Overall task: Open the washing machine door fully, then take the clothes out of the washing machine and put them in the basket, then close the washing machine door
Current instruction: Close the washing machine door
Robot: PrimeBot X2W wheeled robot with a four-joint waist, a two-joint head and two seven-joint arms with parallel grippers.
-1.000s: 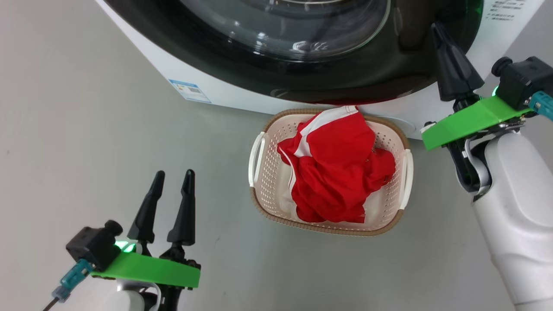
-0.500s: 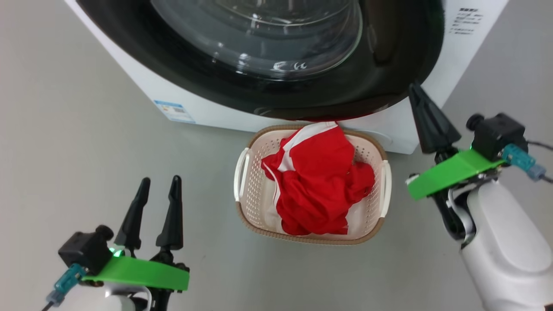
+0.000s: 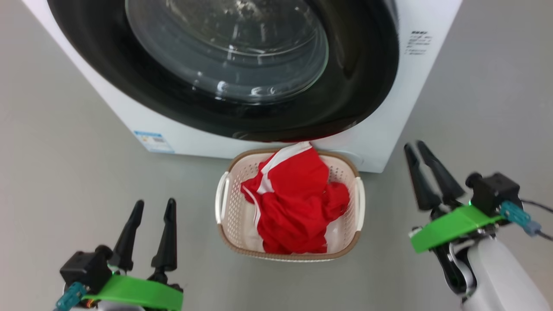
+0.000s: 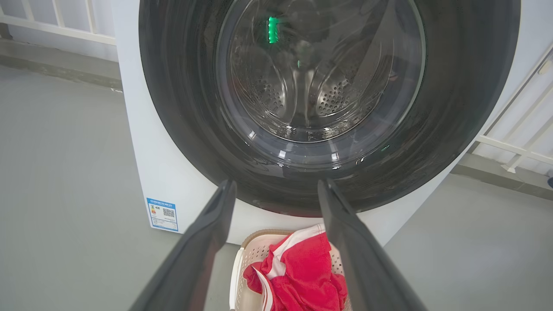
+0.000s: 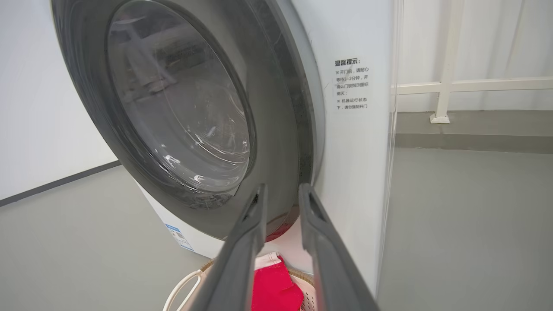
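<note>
The white washing machine [image 3: 380, 129] fills the top of the head view. Its door [image 3: 354, 86], black-rimmed with a glass bowl window, lies flat against the front. On the floor right before it stands the cream basket [image 3: 227, 207], holding the bunched red clothes [image 3: 293, 203] with white stripes. My left gripper [image 3: 154, 202] hovers open and empty left of the basket, and its wrist view shows the gripper [image 4: 276, 183] aimed at the door [image 4: 453, 108]. My right gripper [image 3: 413, 145] is right of the basket near the washer's corner. It is narrowly open [image 5: 283, 186] and holds nothing.
A blue-and-white sticker [image 3: 154, 141] sits low on the washer's front, and printed text [image 5: 352, 84] is beside the door. White railing [image 5: 445, 82] runs along the wall behind. Grey floor [image 3: 77, 164] lies open on both sides of the basket.
The head camera has drawn back, shifting the whole picture down. My right gripper has come away from the door's right edge, back toward me. The left gripper, basket and clothes stay as they were.
</note>
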